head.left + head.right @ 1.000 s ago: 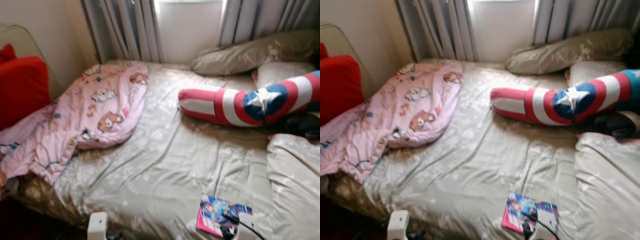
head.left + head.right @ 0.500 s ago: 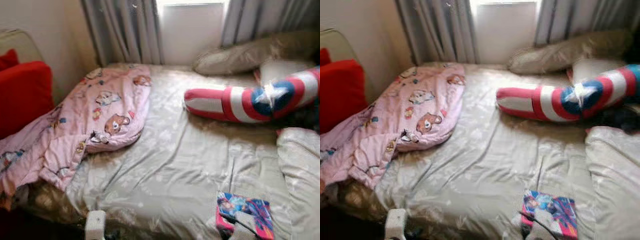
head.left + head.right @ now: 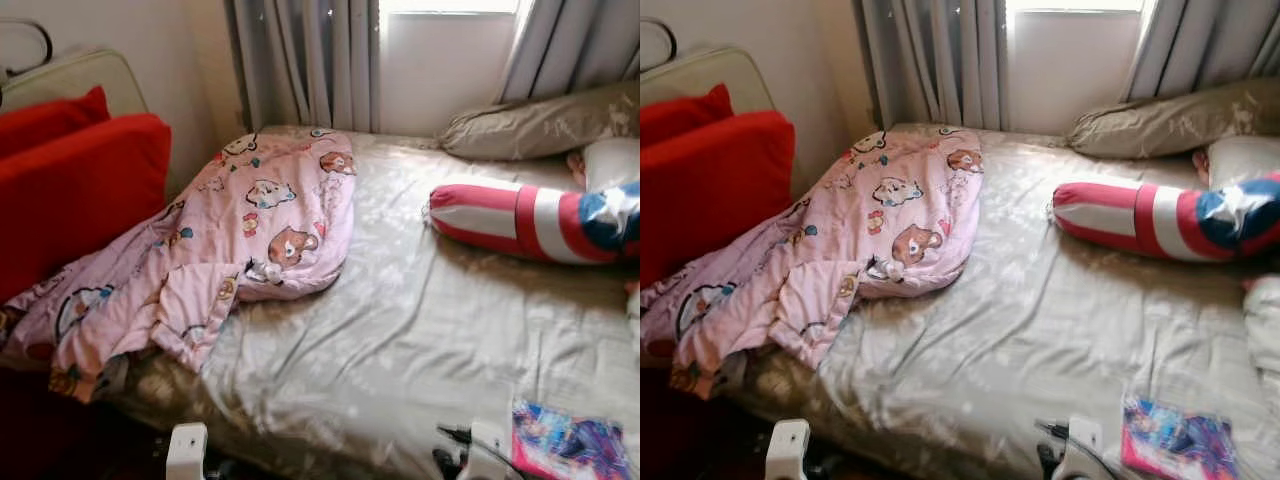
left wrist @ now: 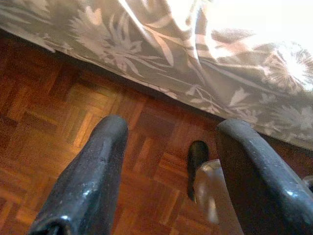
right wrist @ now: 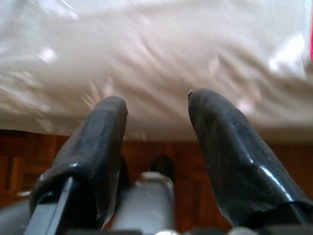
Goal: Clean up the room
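**Unmade bed ahead, both grippers low at its near edge**

There are no containers here; the bed itself carries everything. On its beige floral sheet, a pink cartoon-print blanket lies crumpled, spilling over the edge of the bed ahead of the left gripper and to its outer side. A red, white and blue star-patterned bolster lies far ahead of the right gripper, toward the window. Behind it rest a beige pillow and a white pillow. A colourful book lies flat on the sheet, just beside the right gripper on its outer side. A red cushion stands to the left of the blanket, well out from the left gripper. Grey curtains hang at the far wall.

The head views take in most of the bed top, with each arm's white wrist part at the bottom edge. The left wrist view instead gives the parquet floor under the hanging floral sheet, with the left gripper's two black fingers spread apart and empty. The right wrist view gives the sheet edge close up, bright and blurred, above a strip of floor; that gripper's fingers also stand apart, holding nothing.
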Controlling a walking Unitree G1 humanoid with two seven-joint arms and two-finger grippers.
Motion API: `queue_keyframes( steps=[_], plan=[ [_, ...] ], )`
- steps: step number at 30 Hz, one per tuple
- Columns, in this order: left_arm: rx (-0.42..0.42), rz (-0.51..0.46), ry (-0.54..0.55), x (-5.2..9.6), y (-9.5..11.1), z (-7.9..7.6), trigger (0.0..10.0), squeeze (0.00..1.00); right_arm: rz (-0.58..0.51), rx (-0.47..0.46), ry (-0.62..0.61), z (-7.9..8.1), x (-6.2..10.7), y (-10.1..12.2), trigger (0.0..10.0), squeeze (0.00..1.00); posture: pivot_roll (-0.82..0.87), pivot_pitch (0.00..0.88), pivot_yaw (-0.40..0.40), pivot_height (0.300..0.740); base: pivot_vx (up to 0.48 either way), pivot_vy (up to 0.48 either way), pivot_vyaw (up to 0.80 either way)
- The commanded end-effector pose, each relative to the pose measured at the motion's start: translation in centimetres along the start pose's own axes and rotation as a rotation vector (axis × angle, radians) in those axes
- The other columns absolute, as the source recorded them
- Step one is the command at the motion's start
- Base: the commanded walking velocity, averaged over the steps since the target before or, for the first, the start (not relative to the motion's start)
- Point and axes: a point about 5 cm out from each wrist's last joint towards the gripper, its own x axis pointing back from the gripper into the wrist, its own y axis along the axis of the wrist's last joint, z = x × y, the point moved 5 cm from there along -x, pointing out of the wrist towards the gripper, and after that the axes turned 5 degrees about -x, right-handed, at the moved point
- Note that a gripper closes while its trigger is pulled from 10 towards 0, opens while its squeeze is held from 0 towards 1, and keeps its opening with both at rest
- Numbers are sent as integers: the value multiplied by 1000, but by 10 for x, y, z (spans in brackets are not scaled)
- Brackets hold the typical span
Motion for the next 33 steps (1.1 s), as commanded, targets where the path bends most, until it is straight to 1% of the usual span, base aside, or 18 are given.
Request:
queue_keyframes(
  steps=[1, 22, 33],
  plan=[
    [-20, 11, 7, 1, -1, 4, 10000, 0, 25, -23, -8, -1, 1, -6, 10000, 0, 56, 0, 32, 740, 0, 480, 0],
    [-17, 6, 10, 0, 1, 5, 10000, 0, 23, -36, -4, 3, 1, -8, 10000, 0, 70, 14, 34, 740, 0, 480, 0],
    [-17, 8, 10, 0, 0, 4, 10000, 0, 28, -38, -6, 3, 1, -10, 10000, 0, 71, 10, 34, 740, 0, 480, 0]
  ],
)
